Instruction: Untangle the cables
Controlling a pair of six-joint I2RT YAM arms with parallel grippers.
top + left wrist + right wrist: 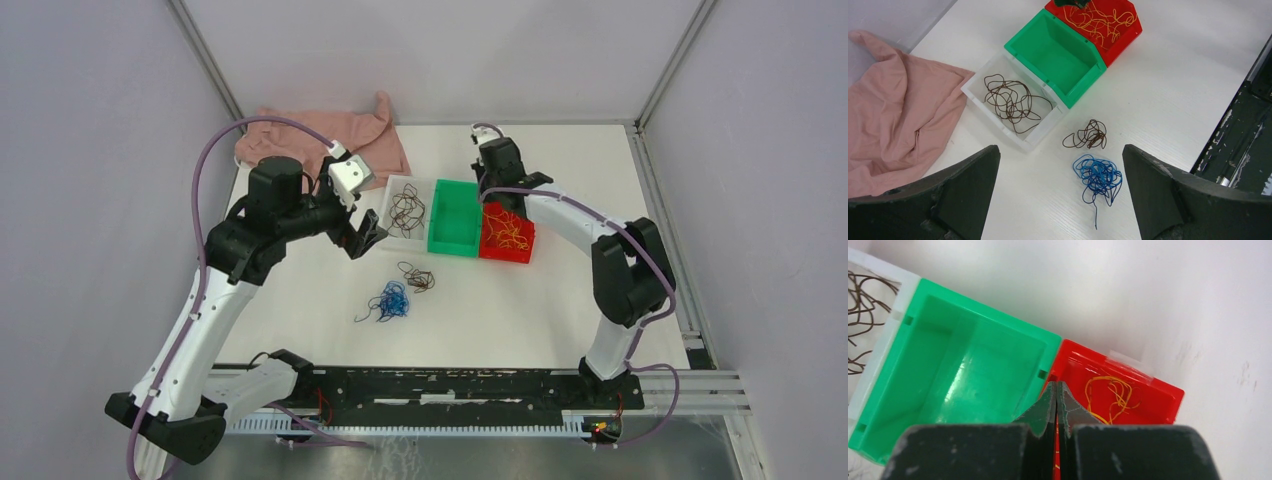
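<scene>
A blue cable bunch [391, 300] lies on the white table, also in the left wrist view [1098, 176]. A small dark brown bunch [417, 277] lies just beyond it [1088, 136]. A larger brown bunch [406, 209] sits in the white bin [979, 96]. Yellow-orange cables [508, 232] lie in the red bin [1163, 395]. My left gripper [362, 238] is open and empty, held above the table near the white bin. My right gripper [1056, 390] is shut and empty, above the edge between the green bin [455, 218] and the red bin.
A pink cloth [330, 135] lies at the back left, beside the white bin. The three bins stand in a row mid-table. A black rail [450, 385] runs along the near edge. Grey walls enclose the table.
</scene>
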